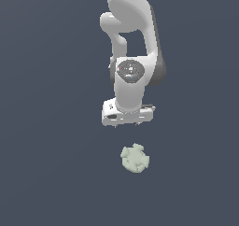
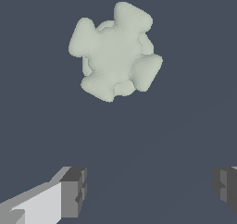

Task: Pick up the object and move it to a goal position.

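Fingertips (image 2: 74, 190) of the claw (image 2: 150, 188) sit closest to the wrist camera, one white finger with a grey pad on one edge of the wrist view and a second grey pad (image 2: 227, 186) at the opposite edge; wide gap between them, so the claw is spread, nothing between the pads; beyond the pads, on the dark slate-blue bench (image 2: 185, 102), lies the object (image 2: 115, 52), pale grey-green, lumpy, roundish, with four knobbly lobes and notches between them; it is clear of both pads, not touched, and lies away from the line between the fingertips rather than in the gap; in the exterior view the white Panda arm (image 1: 133, 43) comes down from the top of the frame, round grey joint cap facing the camera, wide white hand block at the bottom; claw (image 1: 127, 123) pointing down, fingers mostly hidden under the hand block in this view; object (image 1: 135, 158) rests on the bench (image 1: 46, 173) below the hand block in frame, slightly toward the exterior view's right of it, apart from it with visible bench between; object narrower than the hand block; bench surface plain and uniform in both views; no goal marker can be made out
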{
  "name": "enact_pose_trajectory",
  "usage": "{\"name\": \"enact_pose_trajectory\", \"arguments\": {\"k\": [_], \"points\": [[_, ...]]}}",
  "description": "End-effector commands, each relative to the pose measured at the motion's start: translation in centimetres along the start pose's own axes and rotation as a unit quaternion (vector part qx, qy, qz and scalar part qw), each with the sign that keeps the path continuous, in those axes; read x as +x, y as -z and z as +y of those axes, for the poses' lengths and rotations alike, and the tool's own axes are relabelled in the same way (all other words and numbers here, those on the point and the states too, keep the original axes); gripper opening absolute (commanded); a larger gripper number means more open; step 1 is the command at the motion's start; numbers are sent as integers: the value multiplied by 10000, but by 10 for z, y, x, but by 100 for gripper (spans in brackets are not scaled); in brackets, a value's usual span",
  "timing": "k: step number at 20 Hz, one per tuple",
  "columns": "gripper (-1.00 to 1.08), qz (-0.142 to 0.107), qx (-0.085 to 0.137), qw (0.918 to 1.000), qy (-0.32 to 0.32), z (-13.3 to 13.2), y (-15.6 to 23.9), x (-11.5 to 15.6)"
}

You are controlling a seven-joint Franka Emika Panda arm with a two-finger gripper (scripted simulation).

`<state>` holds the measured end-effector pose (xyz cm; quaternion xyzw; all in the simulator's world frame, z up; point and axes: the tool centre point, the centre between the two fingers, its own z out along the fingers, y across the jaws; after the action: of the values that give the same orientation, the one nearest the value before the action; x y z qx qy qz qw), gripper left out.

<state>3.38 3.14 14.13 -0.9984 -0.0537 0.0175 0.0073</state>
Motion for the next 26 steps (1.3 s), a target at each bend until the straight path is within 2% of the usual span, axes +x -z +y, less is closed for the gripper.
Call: {"name": "enact_pose_trajectory", "arguments": {"k": [1, 15, 26], "points": [[100, 13, -9, 9999, 140, -2, -4, 13], [100, 104, -68, 9951, 984, -17, -35, 84], [100, 149, -100, 9903, 1378, -24, -54, 112]]}}
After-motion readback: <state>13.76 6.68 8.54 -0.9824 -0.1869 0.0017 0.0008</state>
